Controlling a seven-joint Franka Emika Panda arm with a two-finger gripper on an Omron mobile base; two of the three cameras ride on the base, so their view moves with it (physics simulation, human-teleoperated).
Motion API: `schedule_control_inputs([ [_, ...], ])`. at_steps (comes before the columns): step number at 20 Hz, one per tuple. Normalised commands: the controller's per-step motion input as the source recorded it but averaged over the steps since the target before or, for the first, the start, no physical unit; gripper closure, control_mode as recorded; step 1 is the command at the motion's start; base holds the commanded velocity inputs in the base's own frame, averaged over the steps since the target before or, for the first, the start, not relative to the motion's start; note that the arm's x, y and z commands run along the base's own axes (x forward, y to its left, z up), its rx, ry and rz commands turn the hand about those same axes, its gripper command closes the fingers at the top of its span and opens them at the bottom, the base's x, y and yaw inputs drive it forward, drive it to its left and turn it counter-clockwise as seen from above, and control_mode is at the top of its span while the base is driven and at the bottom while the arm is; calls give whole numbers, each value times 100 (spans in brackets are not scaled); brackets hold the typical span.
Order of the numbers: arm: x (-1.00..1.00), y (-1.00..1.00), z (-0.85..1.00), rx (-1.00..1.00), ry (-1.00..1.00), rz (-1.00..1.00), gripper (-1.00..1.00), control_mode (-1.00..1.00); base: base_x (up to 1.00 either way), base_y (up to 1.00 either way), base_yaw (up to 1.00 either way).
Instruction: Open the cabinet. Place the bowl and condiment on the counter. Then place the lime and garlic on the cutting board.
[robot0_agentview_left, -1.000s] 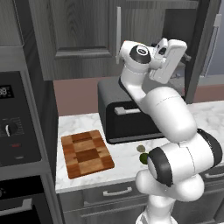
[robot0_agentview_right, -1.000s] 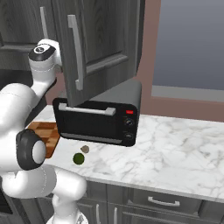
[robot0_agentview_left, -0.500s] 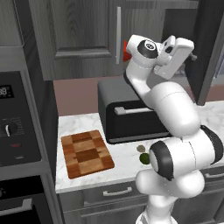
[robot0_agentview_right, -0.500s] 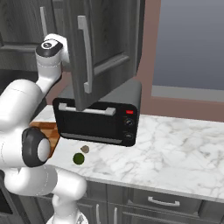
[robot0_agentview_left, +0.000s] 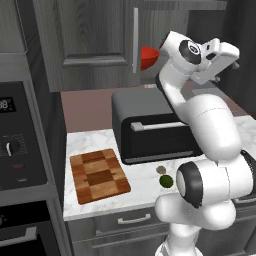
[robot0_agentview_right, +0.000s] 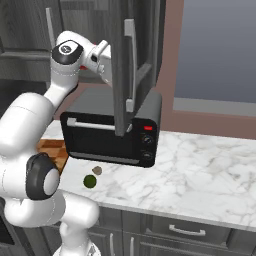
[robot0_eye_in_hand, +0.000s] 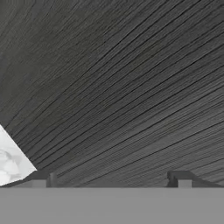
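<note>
Cabinet (robot0_agentview_right: 135, 55) right door is swung out toward you, edge-on in the right base view, silver bar handle (robot0_agentview_right: 131, 65) facing the room. You read that as step 1 mostly done: the door stands open enough to expose the shelf, which is why the red bowl (robot0_agentview_left: 149, 57) is now visible inside, above the black toaster oven (robot0_agentview_left: 150, 127). You can't spot the condiment; it may be hidden deeper on the shelf.

The arm is raised high with the wrist beside the open door, likely because the hand was working the door and has to clear it before reaching in.

Lime (robot0_agentview_left: 166, 181) and garlic (robot0_agentview_left: 162, 170) sit just beside each other on the white marble counter (robot0_agentview_right: 200, 165), in front of the toaster oven and near the robot's body. Chequered cutting board (robot0_agentview_left: 99, 175) lies well apart to their left, bare. They're on the counter because they go last: bowl and condiment come out first.

Gripper (robot0_eye_in_hand: 111, 179): the 2 finger tips (robot0_eye_in_hand: 43, 178) stand at their widest, released, with nothing between them. The hand view looks straight at dark wood grain very close, so you're nearly against a cabinet panel; you can't tell whether a finger touches it. A corner of white marble shows at the lower left of that view.

Watch the door edge when you reach for the bowl.
</note>
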Motion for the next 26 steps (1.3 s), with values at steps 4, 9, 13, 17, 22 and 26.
schedule_control_inputs([
  [4,0,-41,0,5,-18,7,-100,-100,0,0,0],
  [9,1,-37,0,5,-19,7,-100,-100,0,0,0],
  [13,1,-34,0,7,-18,7,-100,-100,0,0,0],
  [17,-11,4,0,4,-20,9,-100,-100,0,0,0],
  [22,-17,45,0,0,-17,9,-100,-100,0,0,0],
  [26,-13,56,0,0,-14,11,-100,-100,0,0,0],
])
